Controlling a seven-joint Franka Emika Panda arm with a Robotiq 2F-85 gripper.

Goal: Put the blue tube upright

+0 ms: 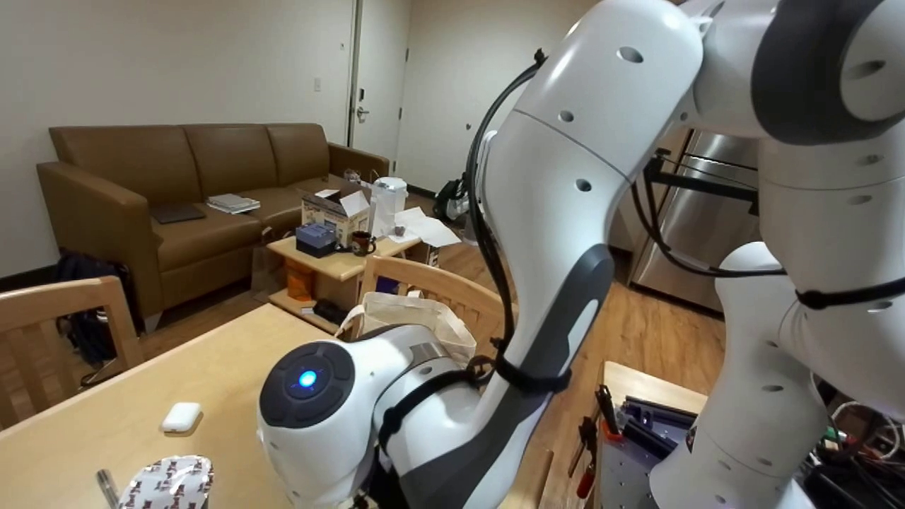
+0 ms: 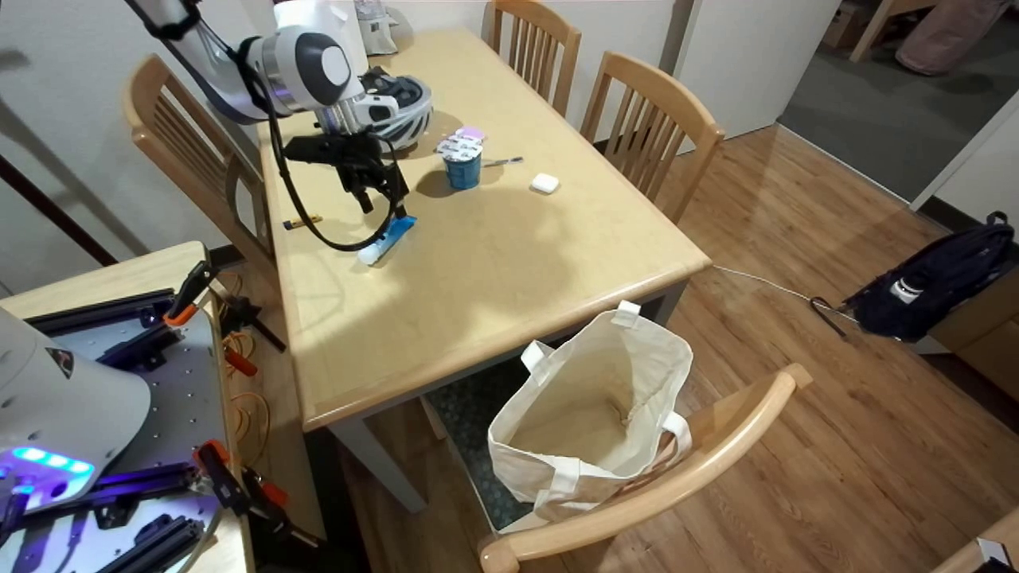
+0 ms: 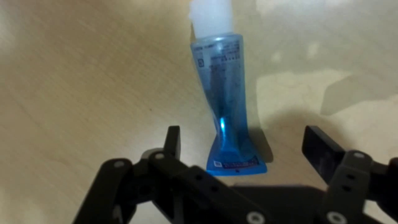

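Observation:
The blue tube (image 2: pixel 396 231) lies flat on the wooden table (image 2: pixel 509 270) in an exterior view. In the wrist view the tube (image 3: pixel 228 93) has its white cap at the top and its wide flat crimped end toward the gripper. My gripper (image 3: pixel 242 133) is open and empty. Its fingers stand on either side of the tube's crimped half, apart from it, with more room on the right. In an exterior view the gripper (image 2: pixel 384 210) hangs low over the tube's blue end, and a cable crosses in front. The tube does not show in the exterior view with the sofa.
A blue foil-lidded cup (image 2: pixel 462 169), a metal utensil (image 2: pixel 503 161) and a white case (image 2: pixel 545 184) stand beyond the tube. A helmet (image 2: pixel 410 115) is behind the gripper. A small yellow-black item (image 2: pixel 302 222) lies near the table edge. A tote bag (image 2: pixel 589 414) sits on a chair.

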